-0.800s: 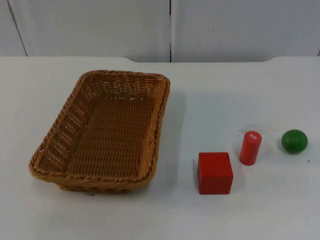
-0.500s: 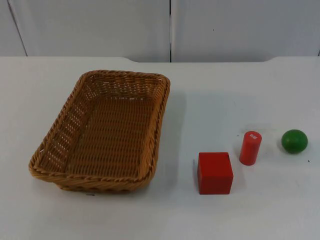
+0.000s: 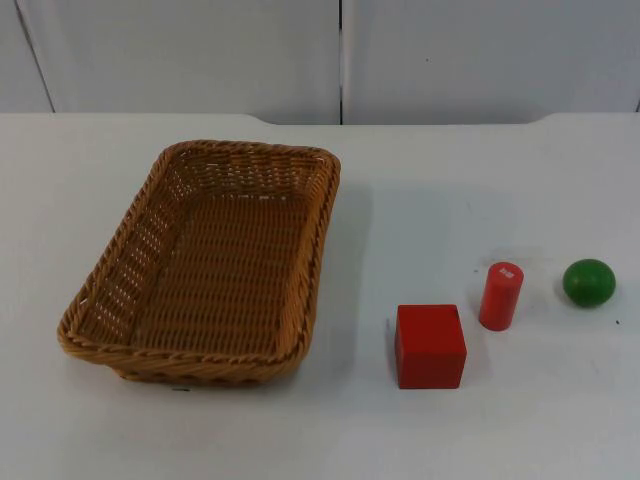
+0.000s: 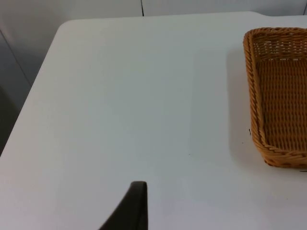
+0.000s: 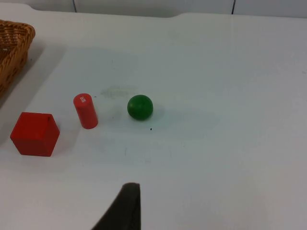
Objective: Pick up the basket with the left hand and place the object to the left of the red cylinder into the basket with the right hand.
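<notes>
A brown wicker basket (image 3: 205, 262) stands empty on the left half of the white table; one end of the basket (image 4: 278, 91) is in the left wrist view. A red cube (image 3: 430, 345) lies just left of an upright red cylinder (image 3: 500, 295), and a green ball (image 3: 588, 282) lies right of the cylinder. The right wrist view has the red cube (image 5: 35, 134), the red cylinder (image 5: 86, 111) and the green ball (image 5: 140, 107) in a row. My left gripper (image 4: 136, 206) waits over bare table, off the basket's outer side. My right gripper (image 5: 125, 206) waits well short of the three objects.
The table (image 3: 420, 200) ends at a grey partition wall (image 3: 340, 55) at the back. Its left edge and rounded corner (image 4: 57, 38) lie near the left arm. Open table surface lies between the basket and the cube.
</notes>
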Controlling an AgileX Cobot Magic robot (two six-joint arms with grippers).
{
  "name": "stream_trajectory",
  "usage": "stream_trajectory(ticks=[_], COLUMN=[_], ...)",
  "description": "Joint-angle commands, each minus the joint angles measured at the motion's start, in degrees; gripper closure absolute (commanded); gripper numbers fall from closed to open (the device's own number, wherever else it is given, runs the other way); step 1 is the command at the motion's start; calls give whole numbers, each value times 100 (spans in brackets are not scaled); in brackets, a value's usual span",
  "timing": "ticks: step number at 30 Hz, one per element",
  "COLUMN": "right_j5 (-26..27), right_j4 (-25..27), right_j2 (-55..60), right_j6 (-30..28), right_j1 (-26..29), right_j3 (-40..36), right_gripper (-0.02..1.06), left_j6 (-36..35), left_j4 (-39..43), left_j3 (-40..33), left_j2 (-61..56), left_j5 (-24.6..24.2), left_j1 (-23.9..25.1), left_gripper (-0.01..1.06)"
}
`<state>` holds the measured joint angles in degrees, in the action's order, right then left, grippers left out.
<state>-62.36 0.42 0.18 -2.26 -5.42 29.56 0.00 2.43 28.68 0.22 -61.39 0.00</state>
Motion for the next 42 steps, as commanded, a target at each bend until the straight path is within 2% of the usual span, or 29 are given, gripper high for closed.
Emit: stream_trajectory(ticks=[1, 42], right_j5=[51, 51], right_j4=[11, 11], right_j2=[-18, -18], right_j6=[8, 8], right_j1=[2, 2], right_j3=[1, 1], right_gripper=[-1, -1], left_j6=[0, 0], left_j4=[35, -42], left_j3=[-29, 29], left_j2=[-22, 59], left_j5=[-10, 15], left_j1=[5, 5], left_gripper=[0, 0])
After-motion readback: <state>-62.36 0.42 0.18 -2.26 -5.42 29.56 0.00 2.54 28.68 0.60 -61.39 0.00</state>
